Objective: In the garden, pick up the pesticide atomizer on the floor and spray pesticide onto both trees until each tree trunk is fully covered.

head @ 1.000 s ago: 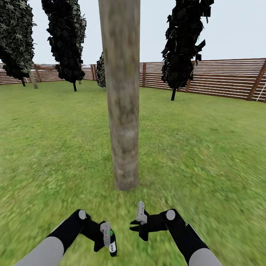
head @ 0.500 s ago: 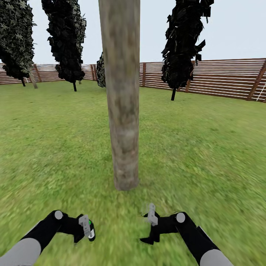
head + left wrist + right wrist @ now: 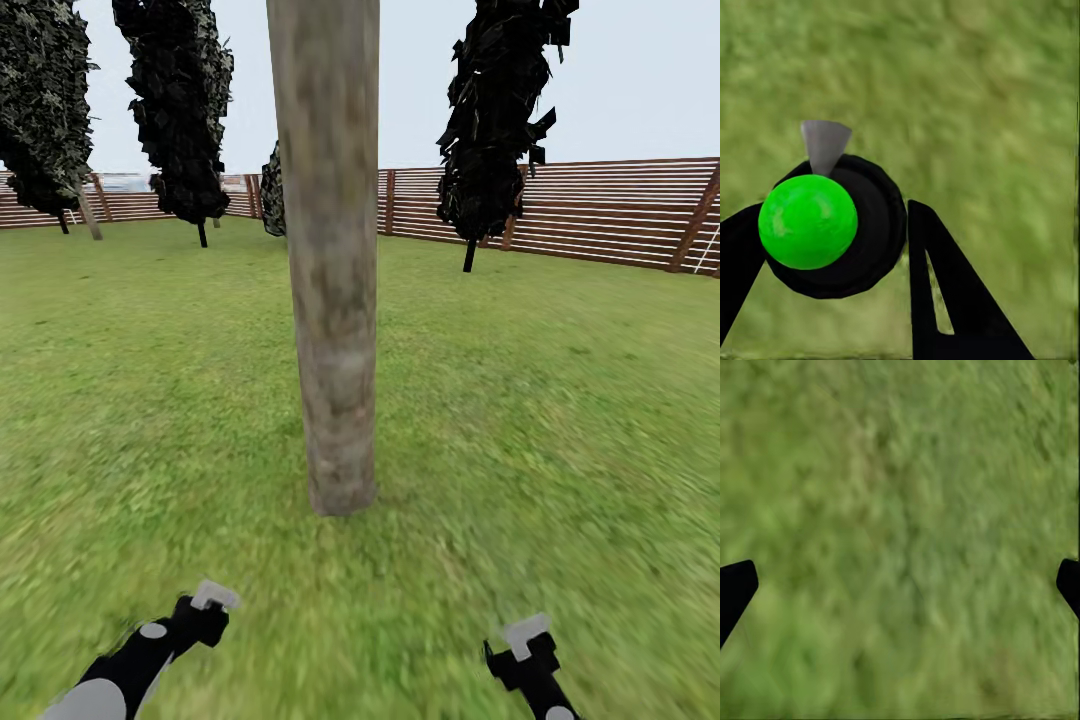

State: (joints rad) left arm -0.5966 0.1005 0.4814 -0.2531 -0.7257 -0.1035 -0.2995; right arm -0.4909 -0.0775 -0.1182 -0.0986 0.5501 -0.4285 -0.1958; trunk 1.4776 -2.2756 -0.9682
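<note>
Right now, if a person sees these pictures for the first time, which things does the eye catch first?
First, the thick grey-brown tree trunk rising from the lawn at the centre of the head view, before the brown slat fence. Then, in the left wrist view, the atomizer, black with a bright green ball, between the fingers of the left tool.

A thick tree trunk (image 3: 335,300) of blotchy grey-brown bark is standing upright on the grass lawn (image 3: 560,400), bare and branchless. The pesticide atomizer (image 3: 832,225), black and round with a bright green cap, is sitting clamped between the left hand's (image 3: 832,259) fingers.
</note>
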